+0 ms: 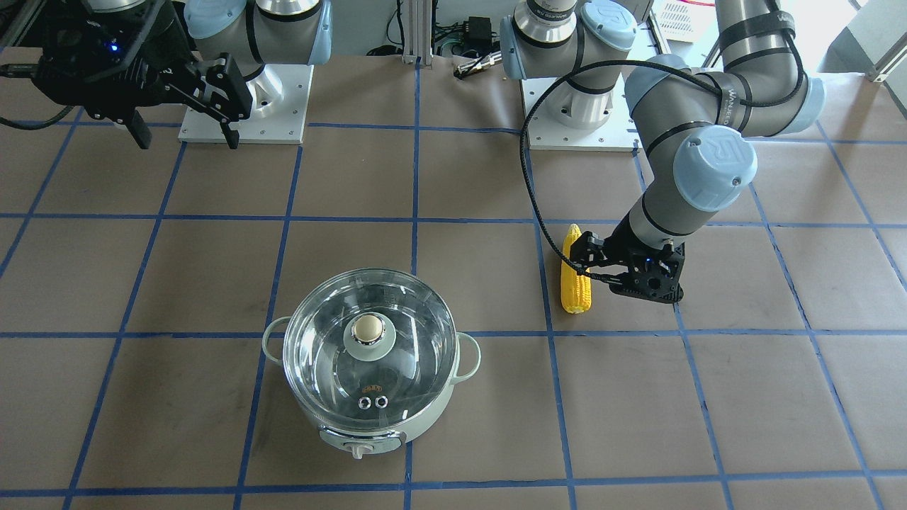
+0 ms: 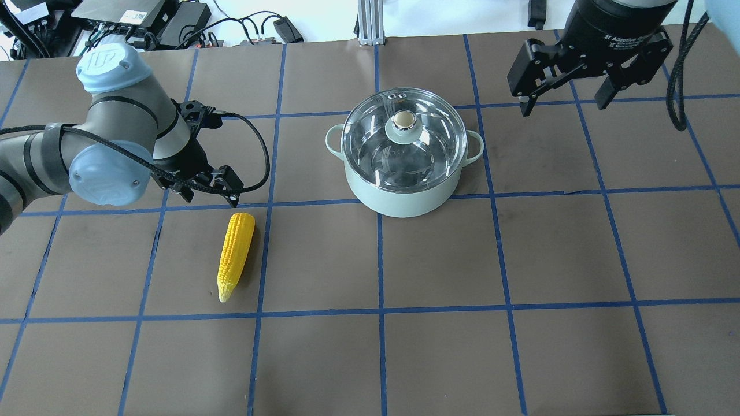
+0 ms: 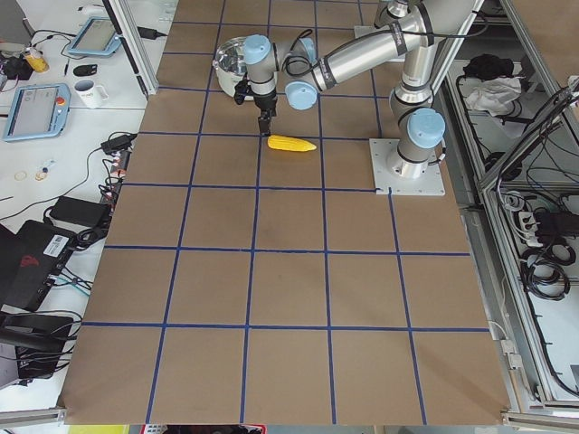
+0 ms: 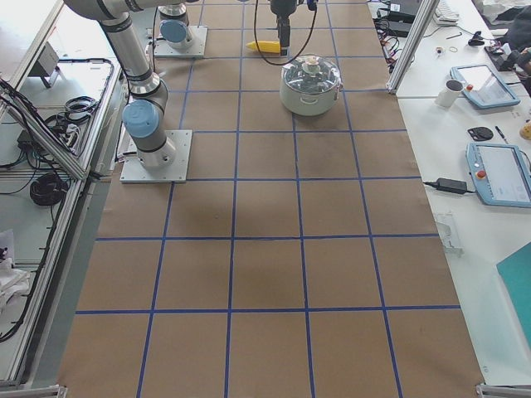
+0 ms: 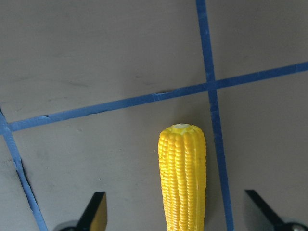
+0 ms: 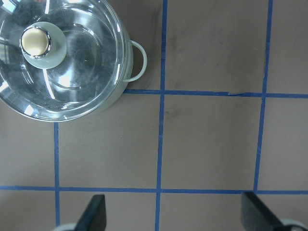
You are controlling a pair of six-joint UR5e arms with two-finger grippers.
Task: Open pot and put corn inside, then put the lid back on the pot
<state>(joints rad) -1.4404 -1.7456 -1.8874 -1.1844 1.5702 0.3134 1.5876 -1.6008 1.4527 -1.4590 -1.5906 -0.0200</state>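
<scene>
My left claw hangs spread wide astride the corn, which lies on the tabletop left of the pot, long axis near-to-far, square to my closing line.

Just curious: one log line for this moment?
lid: on pot | corn: on table | left gripper: open above corn | right gripper: open, raised

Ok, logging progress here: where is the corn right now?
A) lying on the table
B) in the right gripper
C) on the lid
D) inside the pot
A: the corn lies unheld on the table, the open left gripper near it, the lid on the pot.
</scene>
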